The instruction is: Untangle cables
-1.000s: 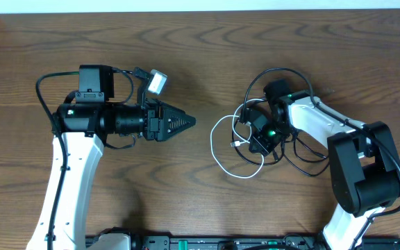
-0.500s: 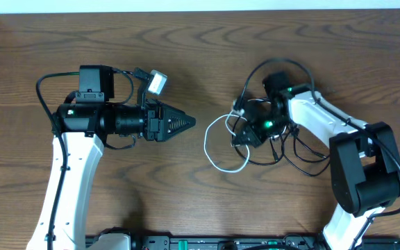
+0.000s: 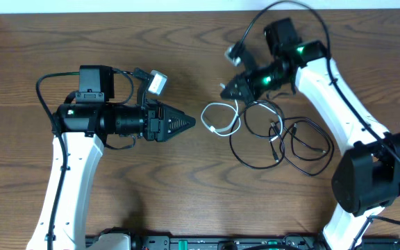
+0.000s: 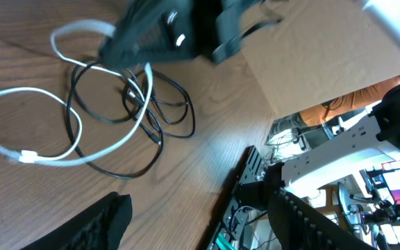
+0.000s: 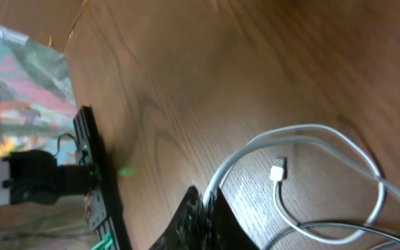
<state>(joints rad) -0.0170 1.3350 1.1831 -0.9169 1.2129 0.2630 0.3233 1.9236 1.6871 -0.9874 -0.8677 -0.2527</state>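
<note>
The cables lie right of centre. A thin white cord [image 3: 205,115] loops on the wood to the left of the coiled black cords [image 3: 255,167]. My right gripper [image 3: 226,89] hangs above them towards the far edge, shut on the white cord [image 5: 304,128], which runs out from between its fingers [image 5: 209,208]. The cord's small plug [image 5: 278,169] rests on the table. My left gripper [image 3: 189,123] points right, just left of the white loop, open and holding nothing. The left wrist view shows the white cord [image 4: 26,157], the black cords [image 4: 127,175] and the blurred right gripper [image 4: 151,38] above them.
Thick black cables run along both arms. The wooden table [image 3: 186,55] has its far edge at the top of the overhead view. A rack of electronics [image 3: 207,243] sits at the near edge.
My right gripper has risen and swung towards the far edge with the white cord, dragging its loop leftwards out of the black coil. The left arm has not moved.
</note>
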